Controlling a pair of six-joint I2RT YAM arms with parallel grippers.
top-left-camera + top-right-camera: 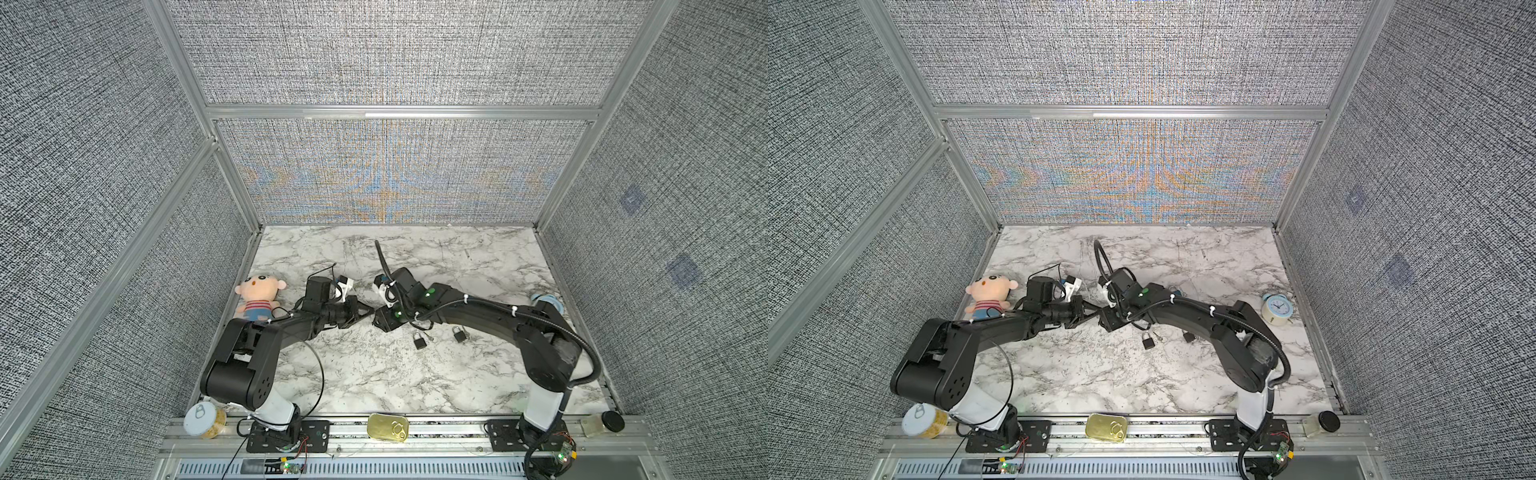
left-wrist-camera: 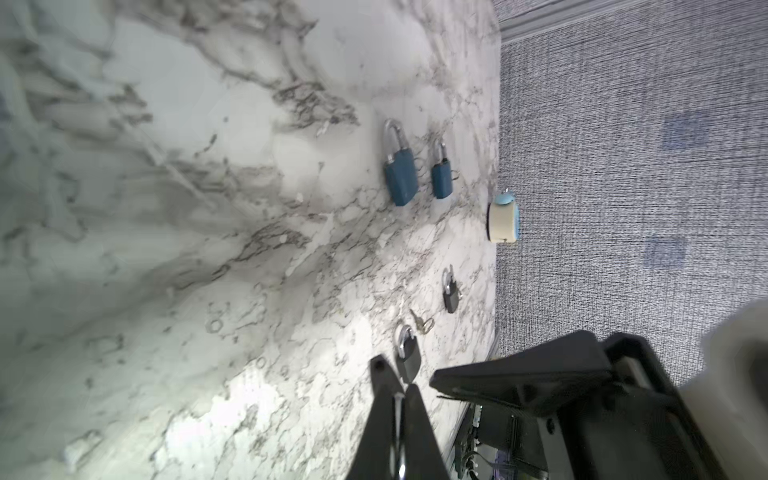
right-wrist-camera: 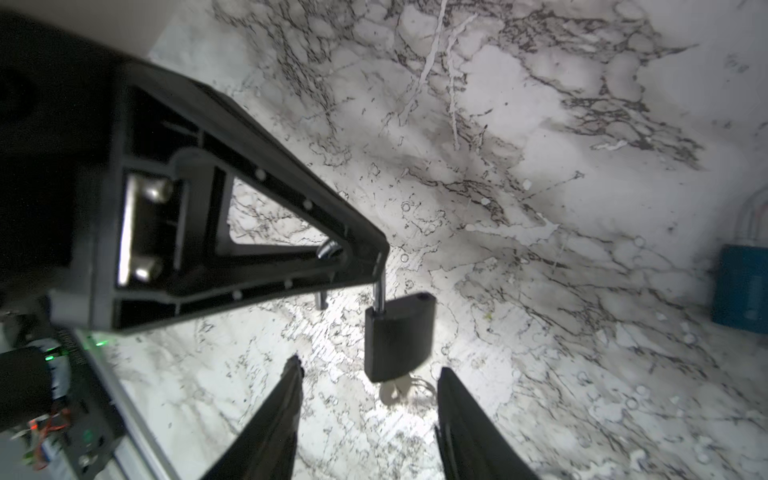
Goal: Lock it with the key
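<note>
Padlock (image 3: 399,338) hanging over white marble tabletop (image 1: 374,374), grey woven walls (image 1: 395,54), aluminium framing (image 1: 399,112)

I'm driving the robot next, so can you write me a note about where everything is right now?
The left gripper is shut on the loop of a black padlock, which hangs from it.
The right gripper is open, straddling the padlock's bottom end, gripping nothing.
The loop is popped open; a key seems to sit in the bottom.
Done: padlock picked up.
Left: probably close the loop and turn the key.
Two spare black padlocks lie on the table.
</note>
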